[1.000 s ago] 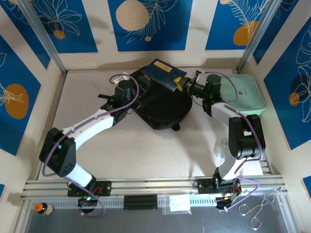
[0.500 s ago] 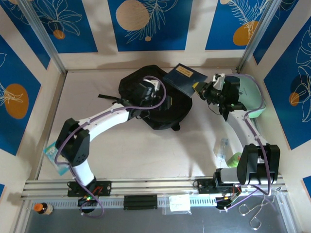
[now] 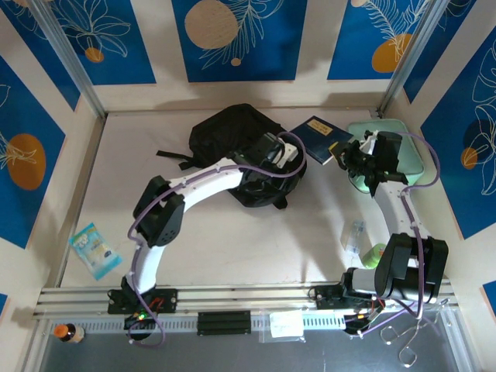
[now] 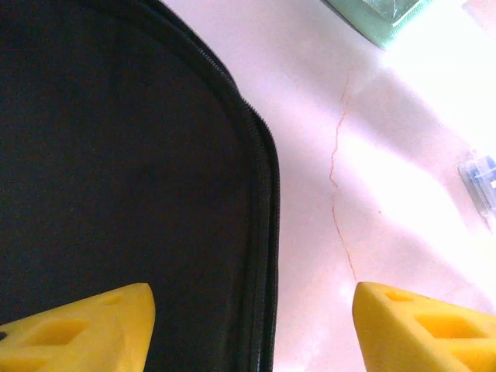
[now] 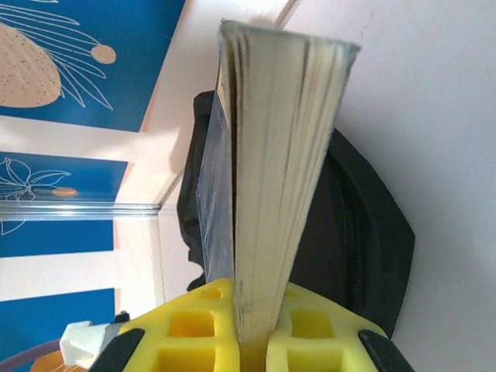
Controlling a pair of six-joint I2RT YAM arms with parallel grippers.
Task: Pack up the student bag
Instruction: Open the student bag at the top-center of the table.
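The black student bag (image 3: 229, 136) lies at the back middle of the table, zip edge running up the left wrist view (image 4: 263, 225). My left gripper (image 3: 294, 161) hovers over the bag's right edge, open, one yellow finger (image 4: 77, 329) above the fabric and the other above bare table, nothing between them. To the right of the bag, my right gripper (image 3: 342, 153) is shut on a dark blue book (image 3: 318, 139). In the right wrist view the book's page edge (image 5: 279, 155) rises from the closed gripper (image 5: 260, 345), with the bag (image 5: 364, 232) behind it.
A mint-green zip pouch (image 3: 407, 151) lies at the back right, partly under the right arm. A clear packet (image 3: 355, 232) and a green item (image 3: 374, 254) sit near the right arm's base. A teal snack packet (image 3: 94, 249) lies at the front left.
The left arm has swept right across the bag to its right edge. The right gripper has carried the book rightward, off the bag and toward the pouch.
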